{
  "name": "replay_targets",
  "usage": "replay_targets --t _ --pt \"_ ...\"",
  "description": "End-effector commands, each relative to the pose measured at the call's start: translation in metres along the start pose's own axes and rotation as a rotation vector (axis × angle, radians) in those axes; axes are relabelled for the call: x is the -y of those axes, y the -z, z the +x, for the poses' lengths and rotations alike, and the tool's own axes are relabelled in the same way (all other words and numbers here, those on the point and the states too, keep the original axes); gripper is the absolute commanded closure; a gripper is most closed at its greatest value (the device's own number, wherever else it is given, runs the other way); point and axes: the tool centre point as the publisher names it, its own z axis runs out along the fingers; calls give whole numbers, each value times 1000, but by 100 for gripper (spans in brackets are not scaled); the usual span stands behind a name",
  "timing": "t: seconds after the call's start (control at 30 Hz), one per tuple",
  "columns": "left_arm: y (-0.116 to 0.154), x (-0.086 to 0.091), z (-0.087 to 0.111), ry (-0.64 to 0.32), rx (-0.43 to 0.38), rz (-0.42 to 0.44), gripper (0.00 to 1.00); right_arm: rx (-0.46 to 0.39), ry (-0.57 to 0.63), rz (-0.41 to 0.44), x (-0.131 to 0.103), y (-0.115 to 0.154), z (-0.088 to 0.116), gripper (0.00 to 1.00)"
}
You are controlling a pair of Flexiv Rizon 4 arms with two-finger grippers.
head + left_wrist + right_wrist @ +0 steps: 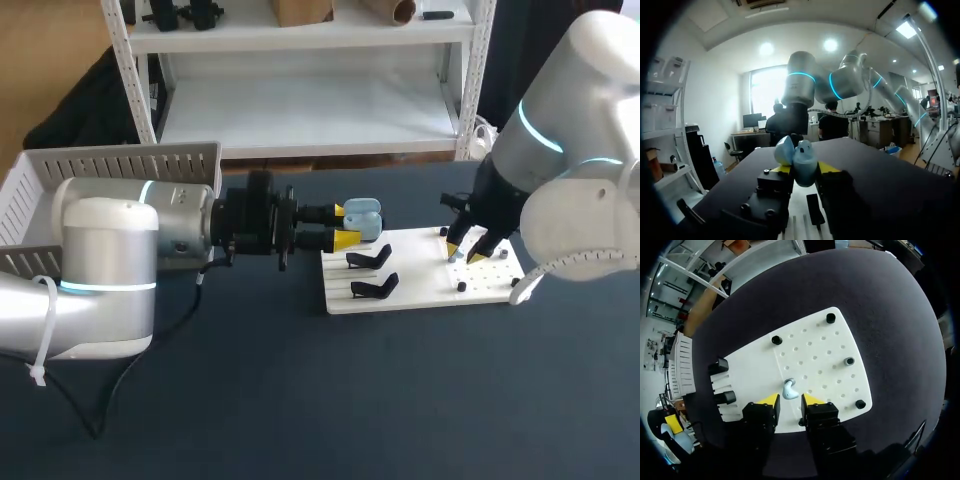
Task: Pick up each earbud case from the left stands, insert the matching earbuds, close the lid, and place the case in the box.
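Holding what, each gripper? (Reader)

Left gripper [350,226] clamps the pale-blue earbud case [364,215], lid raised. Right gripper [790,402] has its fingers parted either side of an earbud [789,388] on the white board [815,355], not touching it. (Legend)

What may fail? (Reader)

Closing off-centre could flick the rounded earbud away or pinch it askew. One black peg stands right beside a finger, the others farther off; black stands [719,366] lie off to one side, so they don't block the grasp. The box [120,165] sits behind the left gripper. (Legend)

Robotics lab, left arm [110,250], right arm [570,130], dark table [400,400]
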Motion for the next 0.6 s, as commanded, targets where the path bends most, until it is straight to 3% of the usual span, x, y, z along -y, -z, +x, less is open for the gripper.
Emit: replay_targets --t 0.03,0.4,0.5,0.57,0.6 --pt "-1 0 1 -2 2 -3 100 -3 -3 -3 0 -3 -2 75" --pt "-1 0 1 -2 2 -3 100 -14 -7 -10 -3 -6 -4 76" --pt "-1 0 1 -2 2 -3 100 -18 -9 -9 -3 -7 -4 86" --pt "-1 0 1 -2 2 -3 100 -20 -10 -7 -3 -7 -4 100" --pt "-1 0 1 -2 2 -3 100 -21 -10 -5 -3 -7 -4 100"
